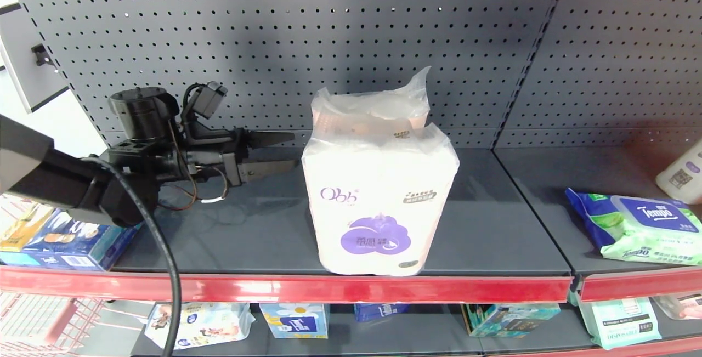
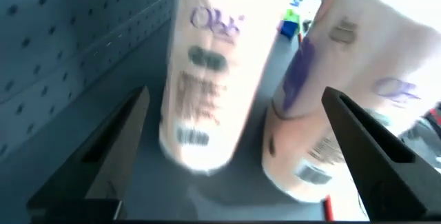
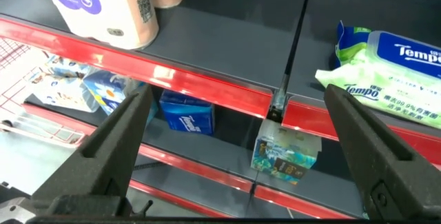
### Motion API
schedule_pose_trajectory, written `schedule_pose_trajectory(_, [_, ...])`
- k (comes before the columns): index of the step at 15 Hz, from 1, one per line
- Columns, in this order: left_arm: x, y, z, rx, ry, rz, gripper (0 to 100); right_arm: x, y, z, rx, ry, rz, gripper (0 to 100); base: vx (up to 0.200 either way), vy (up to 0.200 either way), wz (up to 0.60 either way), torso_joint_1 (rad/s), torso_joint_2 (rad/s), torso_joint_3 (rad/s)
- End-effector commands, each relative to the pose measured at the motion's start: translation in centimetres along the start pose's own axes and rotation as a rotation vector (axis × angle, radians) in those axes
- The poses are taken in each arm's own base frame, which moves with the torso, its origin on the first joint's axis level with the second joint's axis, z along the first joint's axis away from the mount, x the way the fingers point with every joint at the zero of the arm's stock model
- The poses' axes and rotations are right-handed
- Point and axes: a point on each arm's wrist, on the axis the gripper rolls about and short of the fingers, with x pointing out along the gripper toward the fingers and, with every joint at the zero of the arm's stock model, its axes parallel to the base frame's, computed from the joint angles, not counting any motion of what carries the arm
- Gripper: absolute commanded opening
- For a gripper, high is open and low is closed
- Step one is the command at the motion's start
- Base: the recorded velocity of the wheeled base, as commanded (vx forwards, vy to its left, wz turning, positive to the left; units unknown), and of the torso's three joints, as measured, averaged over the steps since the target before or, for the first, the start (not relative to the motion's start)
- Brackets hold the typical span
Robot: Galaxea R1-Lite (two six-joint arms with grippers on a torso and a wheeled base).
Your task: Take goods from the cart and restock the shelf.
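Toilet-paper pack, the bulkiest item, stands upright on the grey shelf. It sits near the middle of the left bay, close to the red front strip. Its loose plastic top is crumpled upward against the pegboard back wall.

Next in size, the left gripper reaches in from the robot's left, level above the shelf board. Its two dark fingers are spread apart and hold nothing. The fingertips lie just beside the pack's left face, and whether they touch it cannot be told. From the left wrist the pack appears straight ahead between the parted fingers, blurred.

The right gripper also has its fingers spread wide and empty. It hangs in front of the shelf's red edge, with the lower shelf and its boxes beyond it.

A green-and-blue wet-wipes pack lies flat in the right bay near the front. A white bottle stands behind it at the view's edge. Blue tissue boxes sit at the far left, under the left arm. The red wire cart shows at the lower left, and small packets line the shelf below.
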Motion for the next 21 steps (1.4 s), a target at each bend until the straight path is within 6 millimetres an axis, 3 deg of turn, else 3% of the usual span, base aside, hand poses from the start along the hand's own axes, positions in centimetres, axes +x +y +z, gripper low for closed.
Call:
schedule_pose_trajectory(1, [-1.8,-1.8,1.3,0.022,-0.014,0.046,100,0.2,-0.1,0.1,0.003,0.012,-0.001,100,0.0,0.0,0.0,0.0,0.0,0.0])
schedule_pose_trajectory(2, [-3.8,-3.2,1.9,0.026,-0.024,0.116,100,0.8,-0.3,0.6,0.008,0.031,-0.001,100,0.0,0.0,0.0,0.0,0.0,0.0])
schedule_pose_trajectory(3, [-4.3,-3.8,2.1,0.029,-0.027,0.14,100,0.9,-0.3,0.8,0.01,0.037,0.0,100,0.0,0.0,0.0,0.0,0.0,0.0])
schedule_pose_trajectory(6, [-6.2,-8.9,3.9,0.073,-0.07,0.312,100,2.0,-0.9,2.0,0.017,0.08,-0.07,100,0.0,0.0,0.0,0.0,0.0,0.0])
schedule_pose_trajectory(8, [-6.8,-10.4,5.0,0.104,-0.109,0.454,100,2.8,-1.1,2.4,0.023,0.113,-0.087,100,0.0,0.0,0.0,0.0,0.0,0.0])
schedule_pose_trajectory(10, [-8.0,-12.3,6.0,0.096,-0.16,0.777,100,5.2,-2.0,4.4,0.036,0.181,-0.122,100,0.0,0.0,0.0,0.0,0.0,0.0])
schedule_pose_trajectory(13, [-9.3,-15.6,6.5,0.028,-0.123,0.928,100,7.9,-2.7,5.7,0.044,0.252,-0.094,100,0.0,0.0,0.0,0.0,0.0,0.0])
schedule_pose_trajectory(15, [-11.4,-22.1,5.7,-0.111,0.016,0.983,100,12.0,-3.4,6.2,0.058,0.365,-0.066,100,0.0,0.0,0.0,0.0,0.0,0.0])
schedule_pose_trajectory(17, [-12.9,-26.4,4.2,-0.192,0.107,1.039,100,15.5,-3.8,6.8,0.055,0.429,-0.057,100,0.0,0.0,0.0,0.0,0.0,0.0])
schedule_pose_trajectory(21, [-14.0,-29.1,2.0,-0.193,0.122,1.147,100,21.3,-1.8,5.8,0.052,0.556,-0.056,100,0.0,0.0,0.0,0.0,0.0,0.0])
